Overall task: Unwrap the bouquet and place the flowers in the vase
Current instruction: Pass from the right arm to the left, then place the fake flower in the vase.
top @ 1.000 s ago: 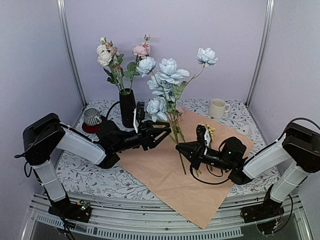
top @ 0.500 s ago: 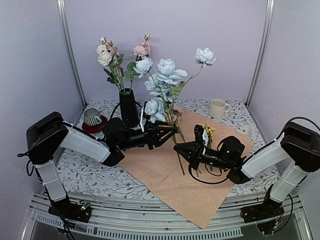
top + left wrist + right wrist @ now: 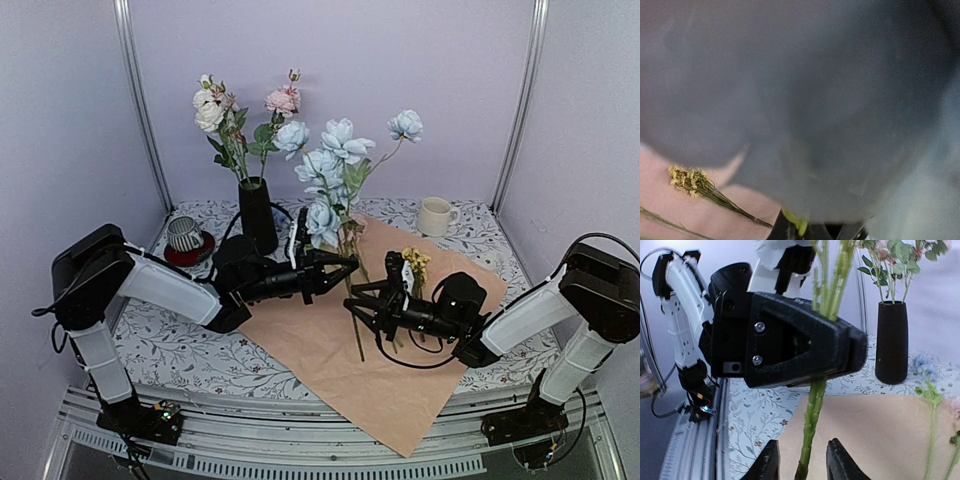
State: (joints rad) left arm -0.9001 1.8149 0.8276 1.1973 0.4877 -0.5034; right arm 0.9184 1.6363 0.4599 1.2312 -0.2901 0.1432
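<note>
- Blue flowers [image 3: 343, 140], top view: the bunch stands almost upright over the tan paper [image 3: 330, 350], just right of the vase [image 3: 257, 215], which already carries pink and white blooms. The left hand [image 3: 338, 268] is clamped on the stems. The right hand [image 3: 356, 303] sits lower on the same stems, jaws parted.
- Left wrist view: a blurred pale bloom fills nearly the whole frame. Only the yellow cluster [image 3: 687, 179] lying on the paper [image 3: 670, 210] shows clearly, so this camera is likely of little use for aiming.
- Right wrist view: the stems [image 3: 812, 405] pass through the closed left hand [image 3: 790, 347]. The right hand [image 3: 802, 465] has a finger on each side of the stem with a gap on both sides, gripping nothing. The vase [image 3: 891, 342] stands on the bench behind.
- Doing it well, as I judge: draw the right hand straight back first so that it does not drag the stems. Then raise the bunch until the stem ends clear the rim, carry it over and lower it beside the stems already inside. The vase is slim and could tip if nudged.
</note>
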